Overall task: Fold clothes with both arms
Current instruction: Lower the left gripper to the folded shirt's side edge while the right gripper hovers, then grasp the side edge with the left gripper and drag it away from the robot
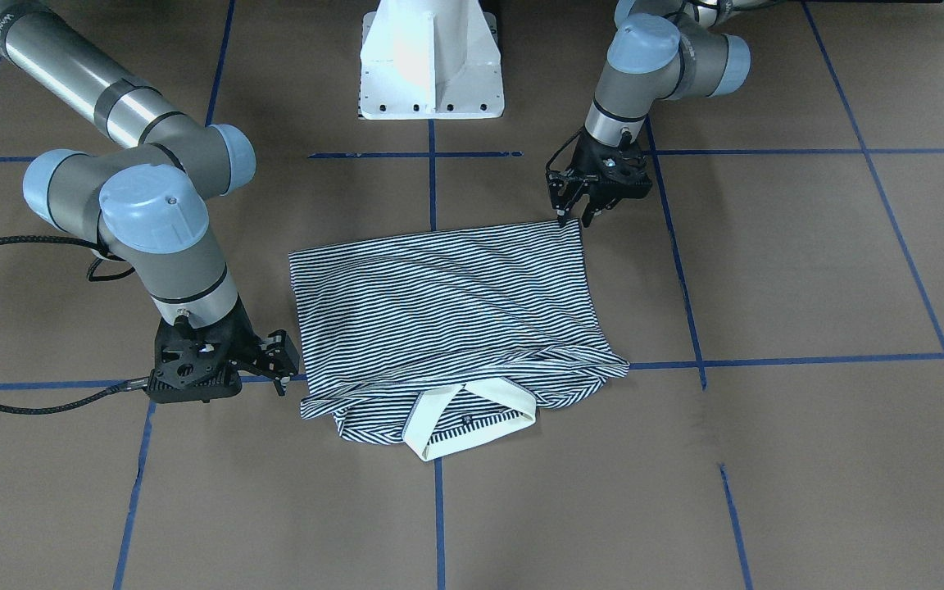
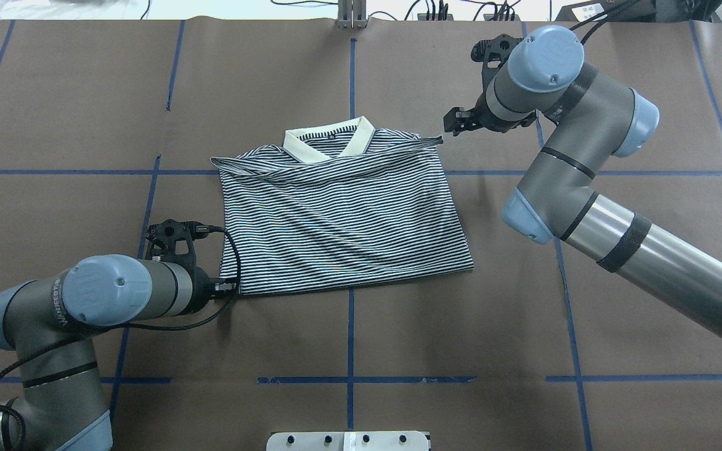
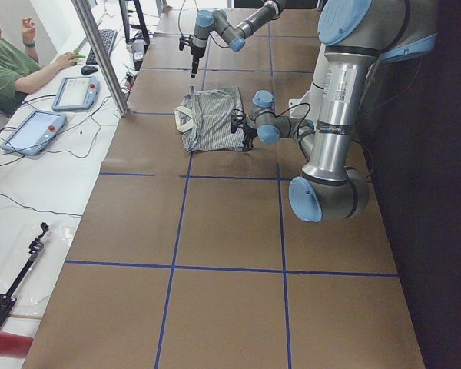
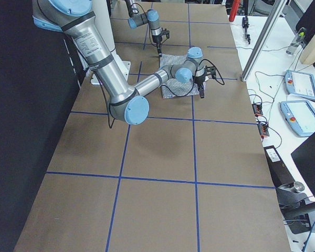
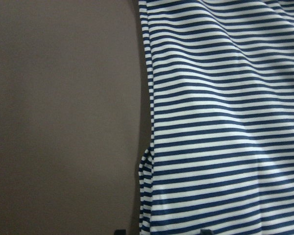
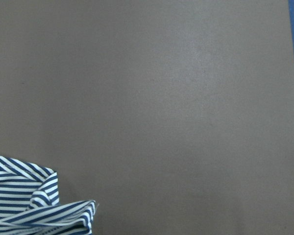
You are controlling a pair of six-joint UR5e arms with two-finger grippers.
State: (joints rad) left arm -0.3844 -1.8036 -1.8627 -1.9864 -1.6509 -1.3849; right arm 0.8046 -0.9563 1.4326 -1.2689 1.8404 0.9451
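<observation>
Grasping may fail: black left gripper (image 1: 574, 220) is closing at the edge of, and black right gripper (image 1: 285, 367) is held spread, empty, beside the navy-and-white striped polo shirt (image 1: 439, 303); a layer could be missed.

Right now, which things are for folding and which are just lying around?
For the folding: striped shirt, left arm, right arm.
Just lying around: white stand, tablets and keyboard on the side table.
</observation>
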